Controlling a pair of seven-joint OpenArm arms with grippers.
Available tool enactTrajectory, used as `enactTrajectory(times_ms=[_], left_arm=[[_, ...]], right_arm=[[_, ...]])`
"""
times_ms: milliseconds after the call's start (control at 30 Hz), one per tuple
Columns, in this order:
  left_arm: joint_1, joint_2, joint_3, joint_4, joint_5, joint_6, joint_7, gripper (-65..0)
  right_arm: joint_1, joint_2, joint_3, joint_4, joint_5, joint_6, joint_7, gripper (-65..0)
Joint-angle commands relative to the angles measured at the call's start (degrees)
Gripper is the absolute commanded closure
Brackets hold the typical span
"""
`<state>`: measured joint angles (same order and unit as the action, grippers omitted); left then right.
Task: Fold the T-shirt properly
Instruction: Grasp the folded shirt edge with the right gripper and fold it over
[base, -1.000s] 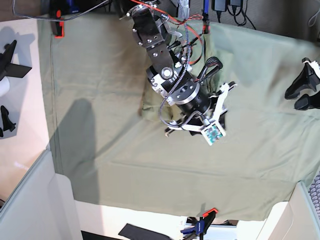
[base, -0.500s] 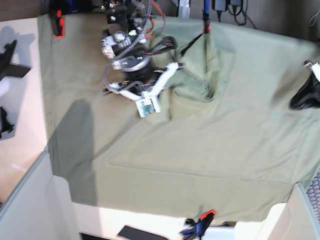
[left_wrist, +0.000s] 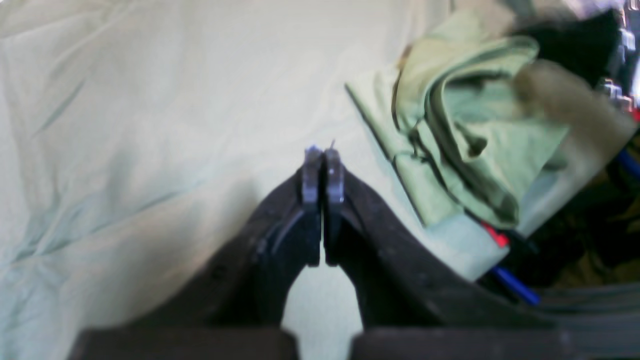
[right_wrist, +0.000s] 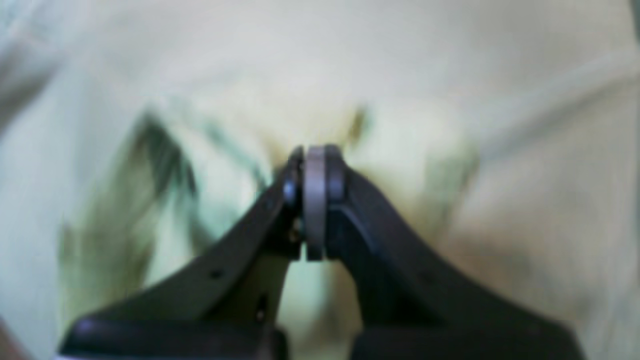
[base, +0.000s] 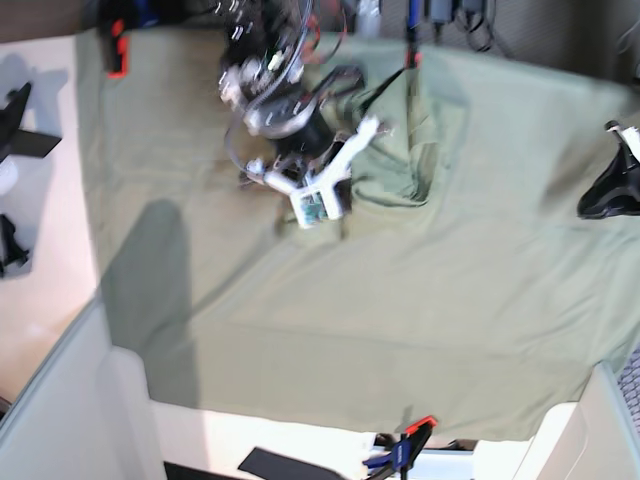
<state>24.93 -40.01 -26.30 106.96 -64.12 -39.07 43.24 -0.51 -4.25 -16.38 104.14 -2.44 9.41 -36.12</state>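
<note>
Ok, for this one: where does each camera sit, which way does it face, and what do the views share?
Base: high above the table, looking down on the green sheet and the T-shirt; the right arm shows at top, and the left gripper at the right edge.
Left wrist: behind the left gripper, jaws together, facing across the sheet to the bunched T-shirt.
Right wrist: behind the right gripper, jaws together, aimed into blurred pale cloth.
Shared: the T-shirt shows in both base and left wrist views.

T-shirt (base: 410, 150): 1 | green cloth sheet (base: 400, 330): 1 | orange clamps: 2 (base: 118, 45) (base: 415, 432) | robot arms: 2 (base: 290, 120) (base: 610, 185)
</note>
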Motion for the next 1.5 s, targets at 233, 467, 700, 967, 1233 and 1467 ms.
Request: enactTrajectory(times_ms=[233, 467, 700, 967, 1233, 1467], left_arm=[[0.33, -1.07, -0.61, 1.09, -1.22, -0.93, -0.07, 0.0], [1.05, -1.09, -0.61, 1.09, -1.22, -0.93, 0.44, 0.0], [1.14, -1.11, -0.61, 1.07, -0.79, -0.93, 0.79, 0.0], [1.09, -1.09, -0.61, 1.07, -1.05, -0.93, 0.72, 0.0], [0.96, -1.11, -0.61, 1.07, -0.98, -0.93, 0.74, 0.0], [1.01, -1.07, -0.61, 1.09, -1.07, -0.93, 0.76, 0.0]], right_arm=[[20.02, -4.46, -1.49, -20.02, 6.29, 5.18, 3.10, 0.0], [21.77, -4.09, 1.03, -9.66, 6.91, 5.16, -10.29, 0.0], [7.26, -0.09, 6.82, 2.80, 8.26, 5.16, -11.78, 0.0], [-7.78, 2.34, 7.69, 7.28, 8.28, 5.07, -7.58, 0.0], [-3.15, 1.29, 7.19, -3.23, 10.49, 7.39, -0.98, 0.0], [9.51, -4.46, 3.19, -16.44, 11.61, 8.85, 3.39, 0.0]])
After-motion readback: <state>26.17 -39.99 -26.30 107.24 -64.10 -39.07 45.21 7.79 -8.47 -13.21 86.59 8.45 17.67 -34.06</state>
